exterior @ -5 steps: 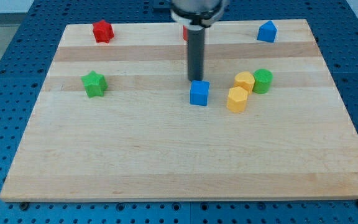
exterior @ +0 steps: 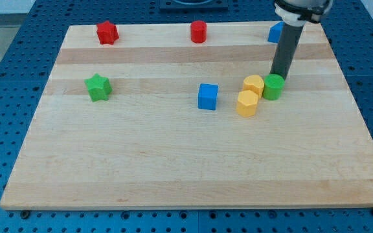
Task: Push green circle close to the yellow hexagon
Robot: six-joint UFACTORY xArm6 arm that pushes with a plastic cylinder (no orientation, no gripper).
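The green circle [exterior: 272,87] stands right of centre on the wooden board, touching a yellow block [exterior: 254,85] on its left. The yellow hexagon [exterior: 247,103] lies just below and left of that pair, touching the yellow block. My tip [exterior: 278,77] sits at the top edge of the green circle, just behind it, touching or nearly touching. The dark rod rises from there toward the view's top right.
A blue cube [exterior: 207,96] sits left of the yellow blocks. A green star [exterior: 98,87] is at the left. A red star [exterior: 107,32] and a red cylinder [exterior: 199,31] lie along the top edge. A blue block [exterior: 276,32] shows partly behind the rod.
My tip has moved right from above the blue cube to the top edge of the green circle. The red cylinder is uncovered now. No block has visibly moved.
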